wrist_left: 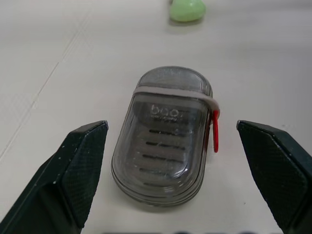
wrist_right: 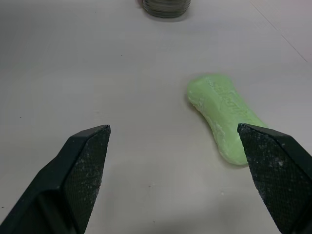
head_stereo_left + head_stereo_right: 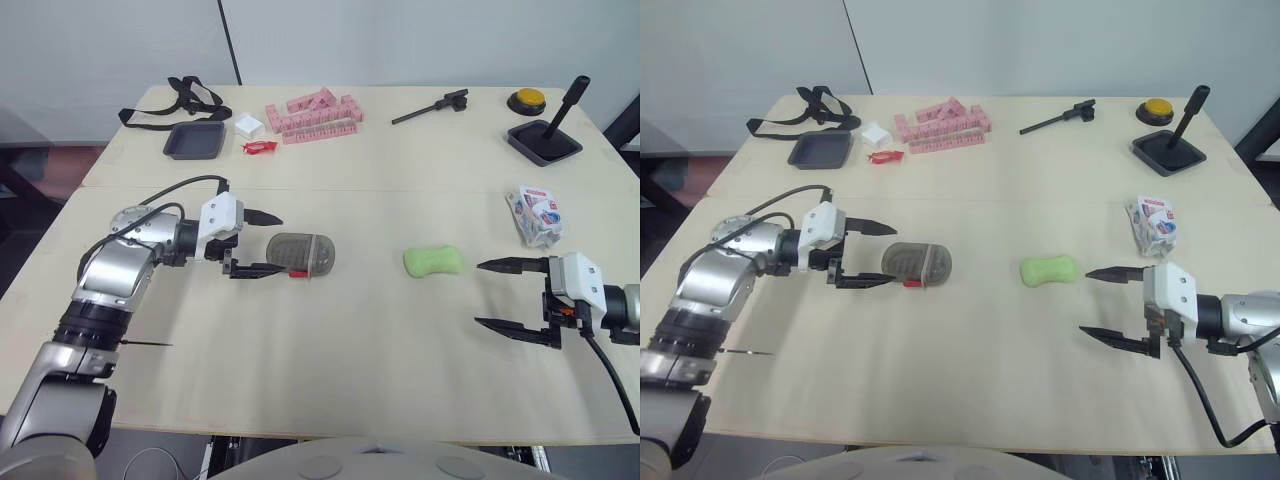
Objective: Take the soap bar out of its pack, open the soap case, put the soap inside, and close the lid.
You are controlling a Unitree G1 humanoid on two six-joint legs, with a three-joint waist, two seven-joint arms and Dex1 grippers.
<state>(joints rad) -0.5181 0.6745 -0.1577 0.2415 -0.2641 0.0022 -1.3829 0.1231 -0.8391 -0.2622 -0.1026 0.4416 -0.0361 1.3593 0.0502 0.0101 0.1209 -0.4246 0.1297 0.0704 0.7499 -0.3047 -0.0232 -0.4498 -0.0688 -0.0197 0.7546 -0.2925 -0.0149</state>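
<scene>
A smoky grey soap case [image 3: 301, 254] with a red latch lies closed on the table, left of centre. My left gripper [image 3: 262, 243] is open right at its left end, fingers just short of it. The bare green soap bar [image 3: 434, 261] rests right of centre, also seen as the soap bar [image 2: 223, 114] in the right wrist view. My right gripper [image 3: 495, 294] is open, a little to the right of and nearer than the soap. The emptied white soap pack [image 3: 534, 215] lies crumpled beyond the right gripper.
Along the far side sit a dark tray [image 3: 195, 140], a black strap [image 3: 185, 98], a white block [image 3: 248, 125], pink pieces [image 3: 312, 115], a black tool [image 3: 430, 106], a yellow button [image 3: 526, 101] and a black lever stand [image 3: 545, 139].
</scene>
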